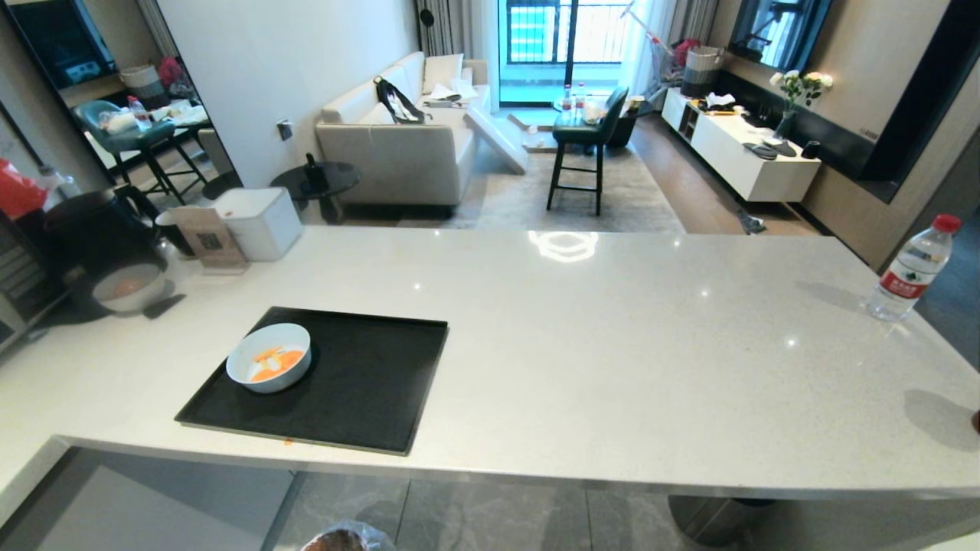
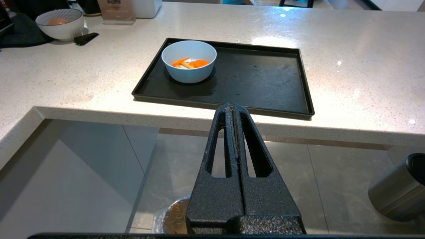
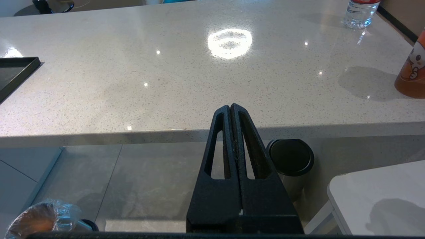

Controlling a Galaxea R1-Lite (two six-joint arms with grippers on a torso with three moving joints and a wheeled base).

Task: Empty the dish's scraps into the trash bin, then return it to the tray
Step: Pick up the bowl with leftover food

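The pale blue dish (image 1: 269,357) (image 2: 189,61) stands on the far left part of the black tray (image 1: 367,398) (image 2: 265,83), with orange and pale scraps (image 1: 276,362) (image 2: 190,62) inside. The trash bin (image 1: 341,538) (image 2: 172,217) (image 3: 40,220), lined with clear plastic, sits on the floor below the counter's near edge. My left gripper (image 2: 231,107) is shut and empty, short of the counter edge facing the tray. My right gripper (image 3: 230,107) is also shut and empty, facing bare counter. Neither arm shows in the head view.
A greyish bowl with an orange lump (image 1: 129,287) (image 2: 60,24), a black kettle (image 1: 99,229) and a white box (image 1: 259,222) stand at the counter's far left. A water bottle (image 1: 913,268) is at far right, an orange cup (image 3: 413,71) nearer. A steel bin (image 3: 291,166) (image 2: 398,189) stands on the floor.
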